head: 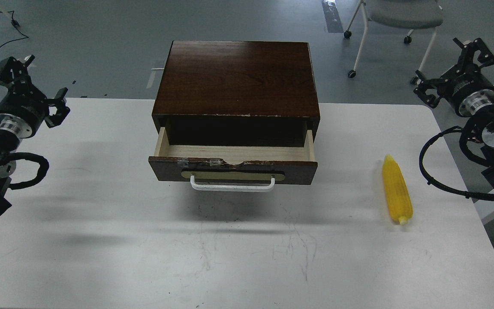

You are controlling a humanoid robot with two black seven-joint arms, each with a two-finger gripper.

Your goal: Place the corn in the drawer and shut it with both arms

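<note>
Two grippers: left gripper and right gripper raised at the table sides, holding nothing; fingers wide open
Corn: flat on table, right of drawer (partly open)
Risk: cob rolls if pinched off-centre; shallow opening may catch it

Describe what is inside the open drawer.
The drawer shows only bare pale wood at its front part. Its back part lies in shadow under the box top, so that cannot be checked. The corn lies outside.
</note>
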